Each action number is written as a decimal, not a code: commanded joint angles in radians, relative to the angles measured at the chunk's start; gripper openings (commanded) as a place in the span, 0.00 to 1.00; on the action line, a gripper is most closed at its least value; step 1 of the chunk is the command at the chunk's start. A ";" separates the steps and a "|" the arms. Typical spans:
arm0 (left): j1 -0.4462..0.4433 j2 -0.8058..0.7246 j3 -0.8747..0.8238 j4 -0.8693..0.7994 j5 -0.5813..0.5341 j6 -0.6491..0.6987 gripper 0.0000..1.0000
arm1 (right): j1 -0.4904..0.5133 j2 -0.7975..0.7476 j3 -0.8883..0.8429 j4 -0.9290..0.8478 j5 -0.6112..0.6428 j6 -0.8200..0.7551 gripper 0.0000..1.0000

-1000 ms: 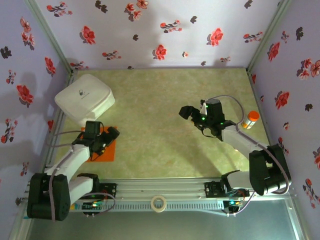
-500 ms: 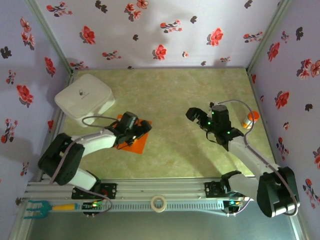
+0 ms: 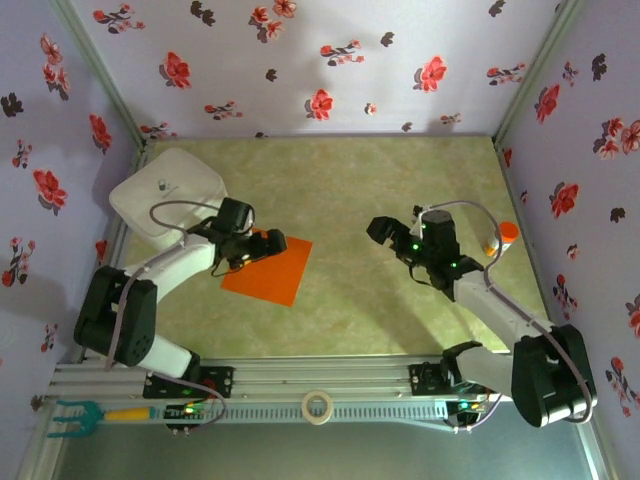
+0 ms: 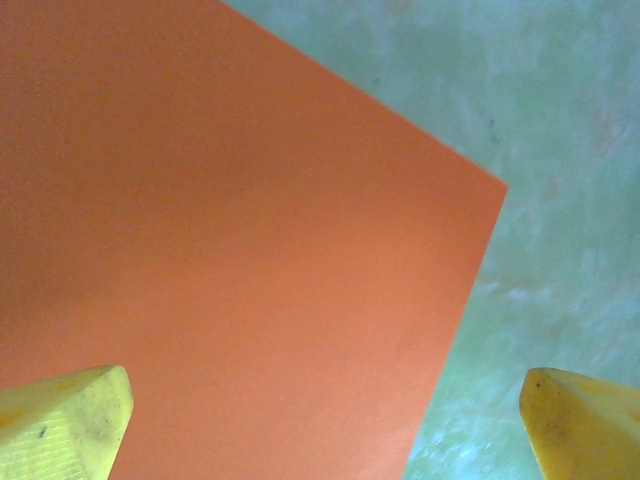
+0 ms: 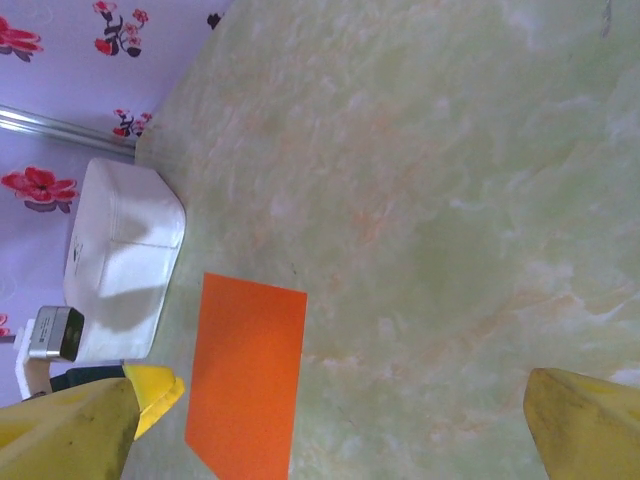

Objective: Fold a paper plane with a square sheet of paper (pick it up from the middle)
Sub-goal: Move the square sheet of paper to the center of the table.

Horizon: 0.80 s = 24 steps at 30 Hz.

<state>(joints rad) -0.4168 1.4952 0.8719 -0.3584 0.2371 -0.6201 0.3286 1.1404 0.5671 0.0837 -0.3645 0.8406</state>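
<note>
Wallpaper [image 3: 300, 60] with red and dark flowers on lilac closes in three sides, and the floor of the booth is a greenish marbled table [image 3: 400, 180]. Biggest loose thing is a white rounded box [image 3: 165, 195] sitting in the far left corner; you can see it from the right wrist cam too [image 5: 120, 260].

Next down in size, the square sheet of paper [image 3: 272, 272]. It's bright orange, lying flat and unfolded on the table left of centre, turned a bit so its corners point off-axis, just in front of the white box. No creases that I can make out. The right wrist cam catches it off to the side as a plain orange slab [image 5: 250, 370].

The left gripper [image 3: 245, 247] hangs over the paper's far left corner with its jaws spread wide, nothing between them. Its wrist view [image 4: 325, 425] has one yellow finger [image 4: 60, 425] over the orange and the other [image 4: 585, 425] out past the paper's edge over bare table. Can't tell if either actually touches.

The right gripper [image 3: 385, 232] is right of centre, well apart from the sheet, also spread wide and empty [image 5: 340, 425].

Small stuff: an orange-capped bottle [image 3: 503, 236] by the right wall, a tape roll [image 3: 318, 407] on the near rail, and a teal fork [image 3: 70, 418] at the near left.
</note>
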 commanded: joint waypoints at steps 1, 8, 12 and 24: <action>0.014 0.047 0.069 -0.121 0.119 0.221 1.00 | 0.010 0.018 0.023 0.043 -0.044 0.026 0.99; 0.030 0.154 0.082 -0.114 0.121 0.179 1.00 | 0.018 0.031 0.036 0.031 -0.044 0.042 0.99; 0.017 0.162 0.042 -0.055 0.112 0.078 0.99 | 0.018 0.027 0.043 -0.019 -0.013 0.037 0.99; -0.221 0.130 -0.060 0.202 -0.054 -0.363 0.97 | 0.016 -0.007 0.150 -0.382 0.265 0.004 0.99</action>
<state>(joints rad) -0.5854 1.6024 0.8303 -0.1978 0.2401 -0.8349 0.3405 1.1637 0.6682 -0.1524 -0.2314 0.8566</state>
